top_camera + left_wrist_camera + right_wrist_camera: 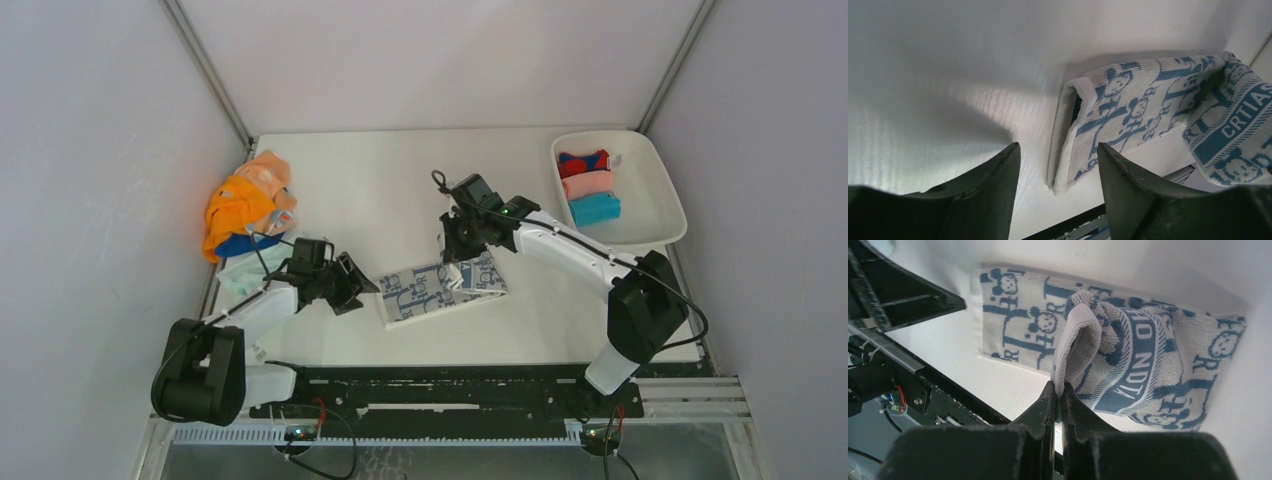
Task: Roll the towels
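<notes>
A white towel with blue-grey print [440,290] lies flat in the middle of the table. My right gripper [453,262] is shut on its right end, which is lifted and curled back over the cloth. In the right wrist view the gripper [1059,387] pinches that folded edge of the towel [1148,355]. My left gripper [358,290] hovers just left of the towel, open, with nothing in it. In the left wrist view the gripper [1058,146] faces the near left corner of the towel [1128,110], a little short of it.
A heap of towels lies at the left edge, with orange [240,205] on top and pale mint [240,270] in front. A white tray [660,230] at back right holds three rolled towels: red-and-blue [583,162], pink [587,184] and blue [594,209].
</notes>
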Controlling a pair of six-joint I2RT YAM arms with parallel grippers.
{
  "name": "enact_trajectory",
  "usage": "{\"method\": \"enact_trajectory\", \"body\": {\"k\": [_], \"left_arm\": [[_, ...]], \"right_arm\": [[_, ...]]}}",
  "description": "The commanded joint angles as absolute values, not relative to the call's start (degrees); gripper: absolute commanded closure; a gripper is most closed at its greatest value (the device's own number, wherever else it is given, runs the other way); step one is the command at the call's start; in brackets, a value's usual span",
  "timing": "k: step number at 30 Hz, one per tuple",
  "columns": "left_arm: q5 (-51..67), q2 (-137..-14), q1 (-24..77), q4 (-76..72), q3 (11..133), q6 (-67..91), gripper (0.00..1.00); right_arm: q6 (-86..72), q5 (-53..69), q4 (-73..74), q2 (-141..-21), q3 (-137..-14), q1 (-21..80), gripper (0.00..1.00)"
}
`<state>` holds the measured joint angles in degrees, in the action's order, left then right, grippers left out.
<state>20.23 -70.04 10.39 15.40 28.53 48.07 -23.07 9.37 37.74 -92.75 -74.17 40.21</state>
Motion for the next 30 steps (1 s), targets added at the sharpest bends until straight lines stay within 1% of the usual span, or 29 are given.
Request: {"method": "enact_trajectory", "body": {"k": [1, 9, 14, 18, 22, 30], "left_arm": [[22.03, -73.51, 12.79, 9.84, 27.51, 50.72, 0.4], [22.41, -77.83, 14.01, 7.2, 25.97, 51.39, 0.61], [22.17, -78.84, 14.89, 6.41, 25.36, 51.58, 0.7], [22.66, -79.85, 15.48, 5.27, 24.99, 51.94, 0.79], [22.31, -79.75, 15.94, 5.01, 24.34, 52.18, 0.81], [21.72, -79.15, 16.45, 5.09, 24.0, 52.38, 0.83]], "right_arm": [[-23.21, 11.73, 36.14, -95.52, -78.28, 42.62, 1.0], [-23.42, 13.09, 37.71, -100.28, -82.28, 46.48, 1.0], [-23.9, 13.91, 38.26, -103.14, -85.24, 48.88, 1.0], [-25.04, 13.99, 38.83, -105.64, -87.65, 50.5, 1.0], [-25.67, 13.35, 39.64, -108.06, -89.38, 51.85, 1.0], [-26.62, 11.14, 41.5, -114.02, -91.41, 53.51, 1.0]]}}
